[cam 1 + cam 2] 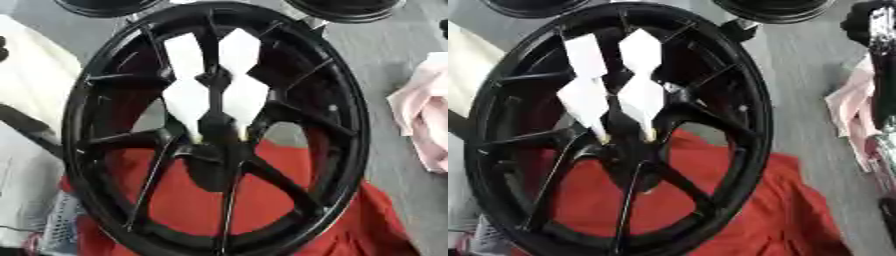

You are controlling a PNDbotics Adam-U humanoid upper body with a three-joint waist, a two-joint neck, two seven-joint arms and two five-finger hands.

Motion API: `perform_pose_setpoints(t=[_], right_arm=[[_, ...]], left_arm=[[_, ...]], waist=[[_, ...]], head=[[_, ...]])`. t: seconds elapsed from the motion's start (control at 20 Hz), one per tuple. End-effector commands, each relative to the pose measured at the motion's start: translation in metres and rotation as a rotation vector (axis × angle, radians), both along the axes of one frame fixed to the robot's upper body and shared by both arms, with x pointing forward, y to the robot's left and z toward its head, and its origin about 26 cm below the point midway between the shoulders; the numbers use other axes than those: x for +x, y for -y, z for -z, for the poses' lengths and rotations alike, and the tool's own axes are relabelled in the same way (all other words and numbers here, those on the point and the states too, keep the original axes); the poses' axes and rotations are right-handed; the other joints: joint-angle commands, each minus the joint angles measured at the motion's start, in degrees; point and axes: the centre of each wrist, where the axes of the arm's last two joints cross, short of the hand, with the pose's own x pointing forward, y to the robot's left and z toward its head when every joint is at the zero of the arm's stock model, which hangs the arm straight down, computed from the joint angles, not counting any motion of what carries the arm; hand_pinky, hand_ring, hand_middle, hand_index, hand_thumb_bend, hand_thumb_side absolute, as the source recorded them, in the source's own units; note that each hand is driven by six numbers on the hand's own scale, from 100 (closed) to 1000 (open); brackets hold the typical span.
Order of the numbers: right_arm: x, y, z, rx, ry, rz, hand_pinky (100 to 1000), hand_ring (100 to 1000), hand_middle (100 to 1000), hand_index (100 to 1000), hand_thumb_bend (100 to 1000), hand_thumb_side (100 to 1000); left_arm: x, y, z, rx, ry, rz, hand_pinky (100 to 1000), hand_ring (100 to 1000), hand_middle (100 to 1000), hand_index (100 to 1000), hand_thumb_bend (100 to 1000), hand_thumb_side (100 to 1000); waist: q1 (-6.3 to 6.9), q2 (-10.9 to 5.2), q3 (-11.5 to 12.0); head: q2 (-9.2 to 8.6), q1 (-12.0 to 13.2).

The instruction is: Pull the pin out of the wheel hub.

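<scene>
Left eye view: a black wheel hub (pixel 214 130) fills nearly the whole frame, its rim running from the top edge to the bottom. Spokes fan out from a dark centre. In front of the upper spokes and the centre stand white, angular shapes (pixel 214 80). A pin cannot be told apart from the dark centre. Under the lower half of the hub lies a red cloth (pixel 262 200), seen through the spoke gaps and spreading to the lower right. The grey counter (pixel 385 55) shows at the right, with a pink cloth (pixel 424 110) at the right edge, apart from the hub. Two dark round things (pixel 346 10) sit at the top edge, just beyond the rim. At the left lies a pale, whitish surface (pixel 35 75). Neither hand shows here.

Right eye view: the same hub stands further left in the frame. At the upper right edge a black and silver part of the robot's right arm (pixel 877 40) comes down over the pink cloth; the right hand itself cannot be made out, so whether its fingers are straight or curled cannot be told. It touches nothing of the hub. The left hand is out of sight.
</scene>
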Motion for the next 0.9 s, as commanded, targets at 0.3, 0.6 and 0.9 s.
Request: perform_pose_setpoints(t=[0.3, 0.6, 0.9], right_arm=[[-0.002, 0.000, -0.009, -0.022, 0.035, -0.003, 789, 693, 596, 642, 100, 687], [-0.003, 0.005, -0.019, -0.089, 0.057, 0.006, 792, 699, 600, 647, 100, 632], [-0.008, 0.021, -0.042, -0.320, 0.077, 0.036, 800, 713, 610, 662, 100, 505]], left_arm=[[-0.002, -0.001, -0.011, 0.023, 0.036, -0.002, 822, 739, 650, 920, 174, 871], [-0.003, -0.001, -0.011, 0.028, 0.037, -0.004, 823, 739, 650, 920, 174, 870], [-0.003, -0.003, -0.011, 0.037, 0.033, -0.012, 823, 739, 650, 920, 173, 871]], waist=[[0.01, -0.94, 0.0], [-0.16, -1.08, -0.1], [-0.58, -1.18, -0.1]], head=[[0.11, 0.2], [-0.13, 0.3], [-0.47, 0.4]])
